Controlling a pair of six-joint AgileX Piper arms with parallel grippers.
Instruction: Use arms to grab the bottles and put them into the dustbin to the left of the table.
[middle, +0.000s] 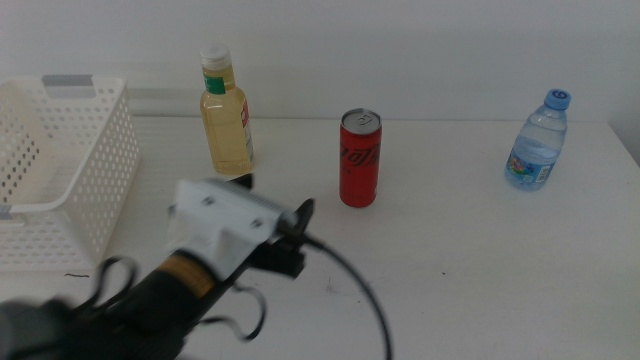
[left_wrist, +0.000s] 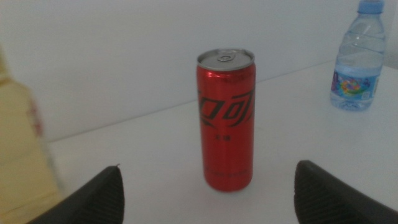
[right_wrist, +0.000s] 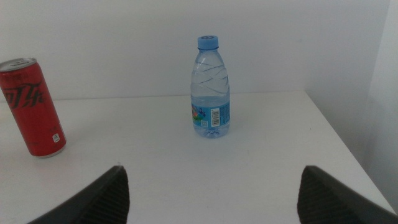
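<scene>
With all three drinks upright on the table (middle: 480, 250) and the basket (middle: 60, 170) empty, the left gripper (left_wrist: 208, 193), jaws wide and empty, approaches the red can (left_wrist: 226, 118); next, straddle and squeeze.

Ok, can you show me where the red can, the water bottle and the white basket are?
red can (middle: 360, 160), middle view, on its red side.
water bottle (middle: 537, 143), middle view, on its clear body above the label.
white basket (middle: 105, 165), middle view, on its perforated side wall.
</scene>
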